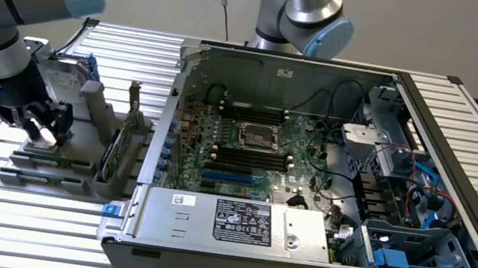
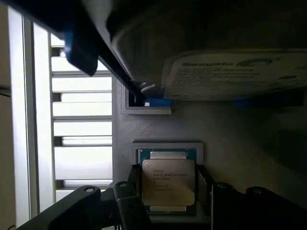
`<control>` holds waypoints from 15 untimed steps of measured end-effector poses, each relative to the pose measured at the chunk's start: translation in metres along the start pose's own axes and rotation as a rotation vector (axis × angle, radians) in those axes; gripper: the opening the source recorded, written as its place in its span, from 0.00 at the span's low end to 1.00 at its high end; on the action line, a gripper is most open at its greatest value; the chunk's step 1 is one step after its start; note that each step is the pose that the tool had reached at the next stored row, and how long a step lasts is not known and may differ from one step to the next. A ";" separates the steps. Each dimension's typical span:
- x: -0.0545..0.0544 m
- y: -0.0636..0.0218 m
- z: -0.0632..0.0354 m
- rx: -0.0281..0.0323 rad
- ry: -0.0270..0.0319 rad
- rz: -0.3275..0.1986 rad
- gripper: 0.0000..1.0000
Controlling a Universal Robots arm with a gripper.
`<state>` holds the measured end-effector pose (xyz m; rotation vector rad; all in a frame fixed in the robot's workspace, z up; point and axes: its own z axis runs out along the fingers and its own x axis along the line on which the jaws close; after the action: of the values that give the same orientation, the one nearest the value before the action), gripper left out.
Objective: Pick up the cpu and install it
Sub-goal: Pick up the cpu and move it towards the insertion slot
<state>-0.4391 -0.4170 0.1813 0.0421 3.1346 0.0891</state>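
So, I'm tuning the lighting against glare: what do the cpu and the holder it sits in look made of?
The cpu: dull silver metal lid with printed text and a satin sheen; a green circuit-board rim shows around it. The holder: matte grey, probably plastic, evenly coloured with no shine.

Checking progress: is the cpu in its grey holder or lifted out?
In: the cpu lies flat in the square recess of the grey holder, the claw close above it.

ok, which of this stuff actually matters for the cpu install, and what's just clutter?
Job: cpu; gripper by it; motherboard socket.
Just there: hard drive; memory slots; power supply; blue drive cage.
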 end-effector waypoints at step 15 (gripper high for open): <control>0.001 0.0021 -0.0359 -0.0071 0.0027 0.000 0.55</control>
<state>-0.4407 -0.4169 0.2172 0.0424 3.1369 0.1003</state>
